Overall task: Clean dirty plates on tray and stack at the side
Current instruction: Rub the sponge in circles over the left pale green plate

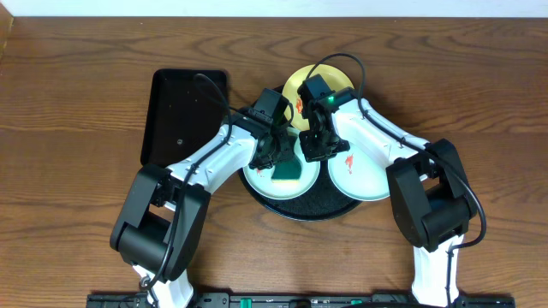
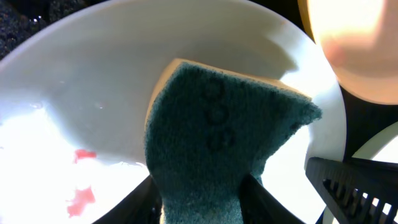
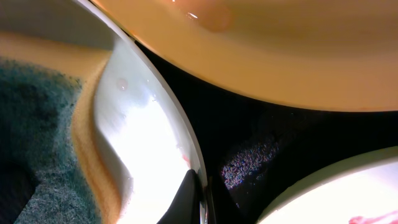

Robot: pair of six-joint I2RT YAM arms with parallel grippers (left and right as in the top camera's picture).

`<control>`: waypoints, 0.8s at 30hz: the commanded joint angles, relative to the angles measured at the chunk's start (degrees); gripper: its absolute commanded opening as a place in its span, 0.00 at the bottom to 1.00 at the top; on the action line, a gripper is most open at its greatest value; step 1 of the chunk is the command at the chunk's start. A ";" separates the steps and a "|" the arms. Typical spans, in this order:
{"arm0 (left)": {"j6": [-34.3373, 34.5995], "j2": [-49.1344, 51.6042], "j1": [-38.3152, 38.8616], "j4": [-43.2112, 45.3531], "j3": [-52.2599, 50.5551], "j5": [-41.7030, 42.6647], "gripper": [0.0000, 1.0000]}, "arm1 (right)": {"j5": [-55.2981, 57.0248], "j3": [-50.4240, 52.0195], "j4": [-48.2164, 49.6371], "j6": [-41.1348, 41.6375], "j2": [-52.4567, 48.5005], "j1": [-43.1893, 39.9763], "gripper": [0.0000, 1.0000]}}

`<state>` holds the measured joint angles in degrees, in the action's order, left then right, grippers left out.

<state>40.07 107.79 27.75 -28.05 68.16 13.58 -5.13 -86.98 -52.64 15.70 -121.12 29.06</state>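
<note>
The round black tray (image 1: 304, 207) holds a left mint-green plate (image 1: 257, 180), a right mint-green plate (image 1: 364, 181) with a red smear, and a yellow plate (image 1: 295, 85) at the back. My left gripper (image 1: 278, 158) is closing on a green and yellow sponge (image 2: 217, 137) that rests on the left plate (image 2: 93, 81), which shows red smears at lower left. My right gripper (image 1: 315, 152) is shut on the right rim of that left plate (image 3: 155, 124). The yellow plate (image 3: 261, 50) and the right plate (image 3: 348, 193) show beside it.
A smaller rectangular black tray (image 1: 184, 111) lies to the left of the round tray. Bare wood-grain tabletop (image 1: 77, 128) spreads on both sides.
</note>
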 commanded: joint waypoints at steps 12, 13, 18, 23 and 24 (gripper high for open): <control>3.02 -0.31 2.19 -3.13 -1.03 -10.88 0.19 | 1.66 0.48 -0.52 -1.18 -0.74 0.74 0.01; 4.22 -0.28 2.19 -2.95 -1.73 -11.82 0.19 | 1.66 0.48 -0.52 -1.18 -0.74 0.72 0.01; 9.40 -0.28 2.19 -1.57 -6.12 -19.47 0.19 | 1.66 0.48 -0.90 -1.18 -0.74 0.72 0.01; 13.18 -0.28 2.19 -1.07 -9.64 -26.75 0.19 | 1.66 0.48 -0.92 -1.18 -0.74 0.79 0.01; 13.16 -0.28 2.16 -1.29 -9.68 -27.56 0.19 | 1.66 0.48 -0.92 -1.18 -0.74 0.79 0.01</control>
<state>50.24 105.36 31.48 -26.24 62.59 0.23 -6.28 -86.98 -52.77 15.70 -121.12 29.15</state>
